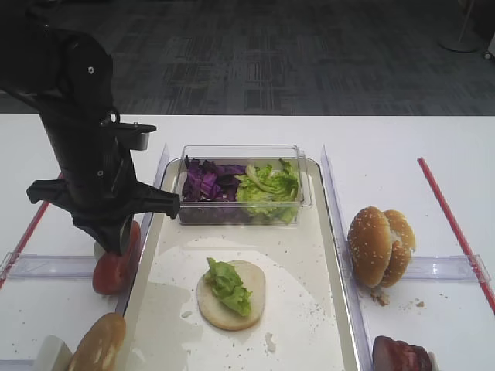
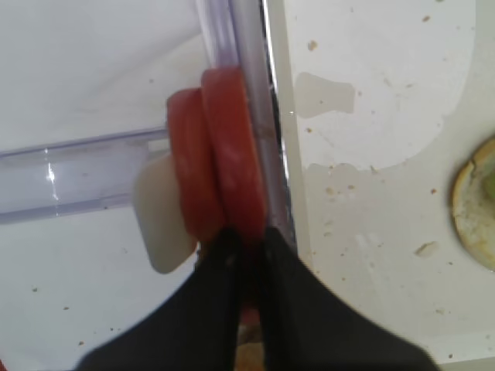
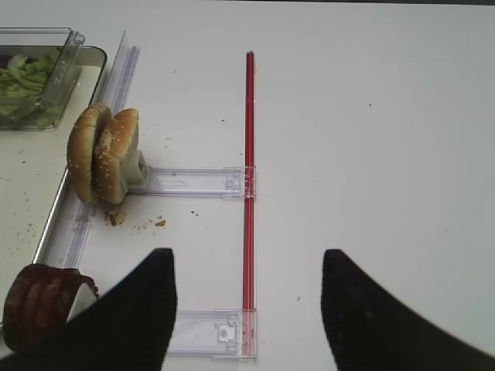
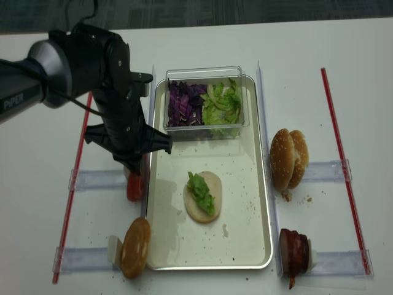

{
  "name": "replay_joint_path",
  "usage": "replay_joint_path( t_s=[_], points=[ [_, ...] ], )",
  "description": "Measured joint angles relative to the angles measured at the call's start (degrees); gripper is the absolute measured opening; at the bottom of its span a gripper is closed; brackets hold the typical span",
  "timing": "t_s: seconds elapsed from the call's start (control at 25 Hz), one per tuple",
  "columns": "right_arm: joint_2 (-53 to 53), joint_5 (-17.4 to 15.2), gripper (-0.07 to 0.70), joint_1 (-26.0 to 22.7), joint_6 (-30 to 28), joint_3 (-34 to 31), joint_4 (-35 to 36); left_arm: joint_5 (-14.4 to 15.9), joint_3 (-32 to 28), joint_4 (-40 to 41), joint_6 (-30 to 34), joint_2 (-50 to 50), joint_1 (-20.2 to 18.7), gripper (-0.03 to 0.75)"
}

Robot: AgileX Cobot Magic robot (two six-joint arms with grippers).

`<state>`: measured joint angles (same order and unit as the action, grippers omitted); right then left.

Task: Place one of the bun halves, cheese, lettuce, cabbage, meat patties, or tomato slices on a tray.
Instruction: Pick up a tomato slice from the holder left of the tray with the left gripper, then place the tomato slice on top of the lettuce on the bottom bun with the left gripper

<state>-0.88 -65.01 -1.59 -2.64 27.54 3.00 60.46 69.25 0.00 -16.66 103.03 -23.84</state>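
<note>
Two tomato slices [image 2: 203, 162] stand on edge against a white block [image 2: 161, 224], just outside the tray's left rim [image 2: 280, 154]. My left gripper [image 2: 246, 249] is shut and empty beside the tomato slices; from overhead it hangs over them [image 1: 114, 270]. On the tray [image 1: 309, 309] lies a pale bun base [image 1: 247, 297] topped with lettuce [image 1: 228, 284]. Sesame bun halves [image 1: 379, 246] stand right of the tray, another bun half [image 1: 99, 344] sits front left, and meat patties [image 3: 42, 305] lie front right. My right gripper [image 3: 247, 286] is open over bare table. The cheese is out of view.
A clear tub [image 1: 241, 154] at the tray's far end holds purple cabbage [image 1: 205, 185] and more lettuce [image 1: 269, 188]. Clear plastic rails [image 1: 46, 265] and red strips [image 3: 249, 154] lie on the white table on both sides. Crumbs dot the tray.
</note>
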Motion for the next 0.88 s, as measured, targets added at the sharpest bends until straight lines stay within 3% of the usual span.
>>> replay_joint_path(
  t_s=[0.28,0.68,0.88],
  points=[
    [0.0,0.0,0.445,0.0,0.2,0.0,0.0,1.4,1.1,0.0,0.0,-2.4,0.0,0.02],
    [0.0,0.0,0.445,0.0,0.2,0.0,0.0,8.1,6.0,-0.3,1.2,-5.8,0.0,0.017],
    [0.0,0.0,0.445,0.0,0.2,0.0,0.0,9.1,7.2,-0.4,4.6,-6.9,0.0,0.017]
  ],
)
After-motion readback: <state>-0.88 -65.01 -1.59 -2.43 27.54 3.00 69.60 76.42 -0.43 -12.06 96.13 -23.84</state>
